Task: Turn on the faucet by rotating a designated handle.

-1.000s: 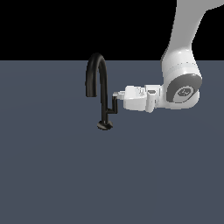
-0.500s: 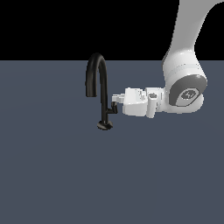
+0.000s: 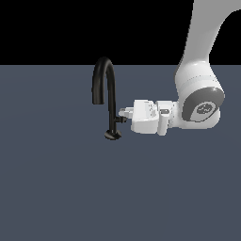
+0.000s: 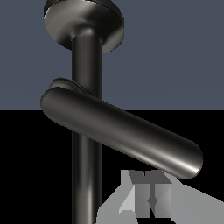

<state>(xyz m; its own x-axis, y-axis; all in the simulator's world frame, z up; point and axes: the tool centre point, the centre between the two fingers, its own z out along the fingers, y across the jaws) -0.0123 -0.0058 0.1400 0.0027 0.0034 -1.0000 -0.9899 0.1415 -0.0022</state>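
Observation:
The dark gooseneck faucet (image 3: 109, 94) stands on the grey surface, with its round base (image 3: 112, 135) at the bottom. Its handle (image 3: 120, 119) is a short dark rod sticking out of the stem toward the exterior view's right. My gripper (image 3: 124, 112) is horizontal, and its fingertips sit right at the handle, just above it and close to the stem. The fingers look pressed together with nothing between them. In the wrist view the handle (image 4: 122, 131) crosses slantwise in front of the stem (image 4: 86, 175), the base (image 4: 83, 19) lies beyond it, and the fingertips (image 4: 151, 201) are beside the handle's free end.
The flat grey-blue surface (image 3: 61, 188) extends all around the faucet. The white arm (image 3: 200, 106) reaches in from the exterior view's right, with its wrist at handle height.
My gripper has shifted slightly down and toward the faucet's stem, closer onto the handle. The faucet's spout has not moved.

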